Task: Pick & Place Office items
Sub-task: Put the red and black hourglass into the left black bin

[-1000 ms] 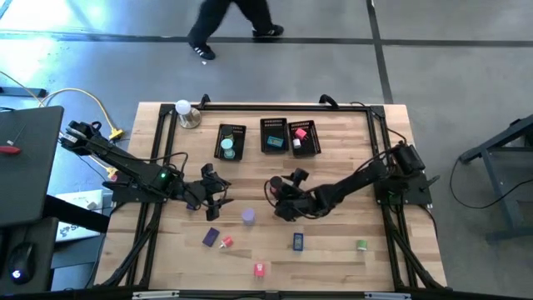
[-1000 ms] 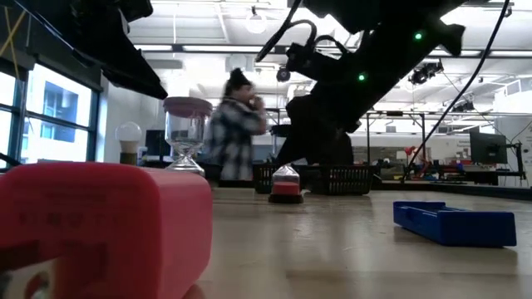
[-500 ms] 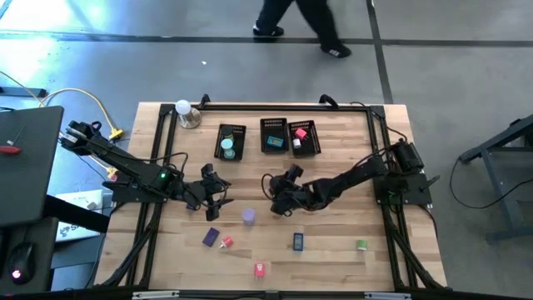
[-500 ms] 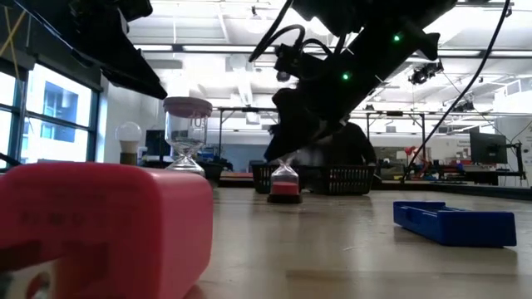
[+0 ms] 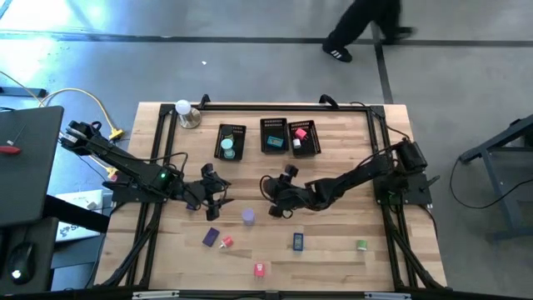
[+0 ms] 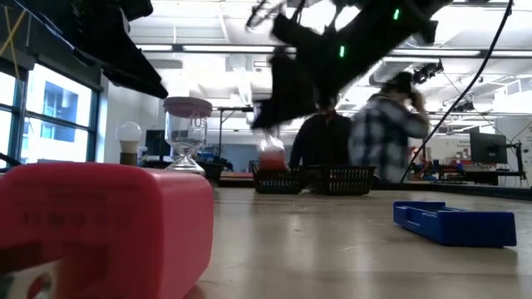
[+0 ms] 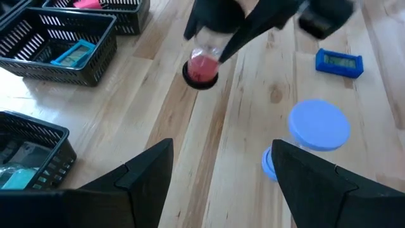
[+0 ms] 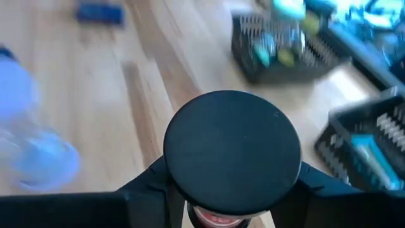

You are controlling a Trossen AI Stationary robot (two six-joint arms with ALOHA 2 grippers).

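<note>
**Right gripper holds red sand timer above table**

The right gripper (image 5: 275,196) is closed on a red sand timer (image 7: 202,63) with a black cap (image 8: 232,149). The timer hangs clear of the table (image 5: 333,233), near the baskets (image 5: 268,137). The left gripper (image 5: 218,194) waits with jaws apart beside a purple timer (image 5: 248,217). Other items, including a blue block (image 5: 297,242), lie scattered on the table.

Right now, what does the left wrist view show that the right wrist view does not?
Only the left wrist view: the open left hand, the blue box, and the whole red timer. Only the right wrist view: that timer's black cap face-on, clamped in the right hand. Both: the second timer and the baskets.
</note>
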